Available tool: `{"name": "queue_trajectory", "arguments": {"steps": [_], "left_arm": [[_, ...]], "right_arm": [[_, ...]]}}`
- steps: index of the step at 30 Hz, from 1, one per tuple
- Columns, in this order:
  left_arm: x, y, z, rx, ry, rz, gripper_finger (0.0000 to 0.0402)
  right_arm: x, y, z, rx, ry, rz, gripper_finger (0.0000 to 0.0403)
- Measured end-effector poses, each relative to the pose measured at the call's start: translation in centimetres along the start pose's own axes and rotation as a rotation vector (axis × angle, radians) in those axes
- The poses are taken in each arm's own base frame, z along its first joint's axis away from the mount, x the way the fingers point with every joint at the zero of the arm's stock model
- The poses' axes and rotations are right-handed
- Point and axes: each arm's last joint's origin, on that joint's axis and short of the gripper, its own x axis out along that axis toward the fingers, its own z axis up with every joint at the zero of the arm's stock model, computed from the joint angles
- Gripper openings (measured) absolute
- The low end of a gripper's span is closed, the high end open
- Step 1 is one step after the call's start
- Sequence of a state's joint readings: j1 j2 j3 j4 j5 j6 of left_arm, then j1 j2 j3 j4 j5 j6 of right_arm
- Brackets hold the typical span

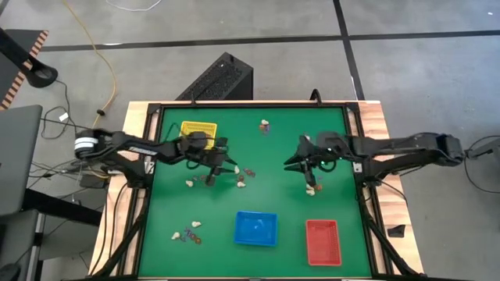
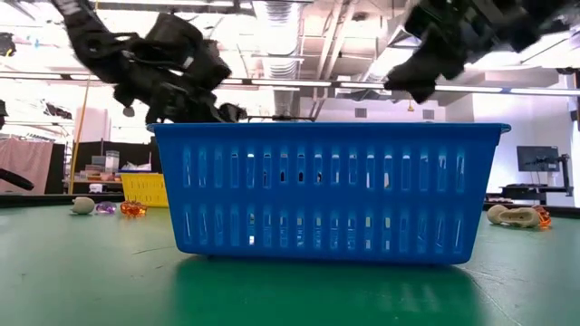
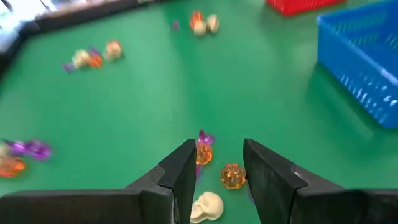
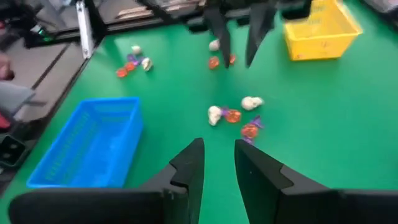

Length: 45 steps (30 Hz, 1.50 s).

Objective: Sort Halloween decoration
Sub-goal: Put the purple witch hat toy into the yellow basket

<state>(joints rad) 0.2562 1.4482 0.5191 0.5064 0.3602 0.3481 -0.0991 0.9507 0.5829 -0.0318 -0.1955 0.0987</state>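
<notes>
L gripper is hovering w/ fingers apart, holding nothing, over a cluster of trinkets (cream, orange, purple) near the yellow tray. R gripper is hanging over bare mat, fingers narrowly apart & empty, w/ the same cluster lying ahead; blue tray is sitting nearby.

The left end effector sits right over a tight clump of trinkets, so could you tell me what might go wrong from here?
1. The left end effector has an orange pumpkin, a cream skull and a purple piece crowded at its open fingers; closing may catch two colours or flick one away.
2. The right end effector hovers short of the same mixed cluster, risking the same.
</notes>
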Motion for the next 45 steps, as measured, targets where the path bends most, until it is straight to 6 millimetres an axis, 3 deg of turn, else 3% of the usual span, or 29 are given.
{"name": "queue_trajectory", "arguments": {"steps": [4,10,19,29,45], "left_arm": [[2.1,1.1,0.3,-0.061,0.131,0.018,0.0124],[3.7,2.0,0.8,-0.063,0.262,-0.031,0.0124],[4.2,2.5,1.6,-0.049,0.190,0.004,0.0124],[6.4,2.2,-0.6,-0.003,0.218,0.011,0.0124],[6.6,1.8,-1.2,0.004,0.272,0.013,0.0118]], "right_arm": [[-0.8,0.3,-1.4,-0.013,-0.064,-0.005,0.0120],[-1.4,0.4,-1.6,-0.027,-0.077,-0.015,0.0120],[-1.1,0.3,-1.8,-0.047,-0.050,-0.020,0.0120],[-1.1,0.2,-1.6,-0.064,-0.071,-0.026,0.0120],[-1.1,0.2,-1.6,-0.071,-0.071,-0.027,0.0121]]}}
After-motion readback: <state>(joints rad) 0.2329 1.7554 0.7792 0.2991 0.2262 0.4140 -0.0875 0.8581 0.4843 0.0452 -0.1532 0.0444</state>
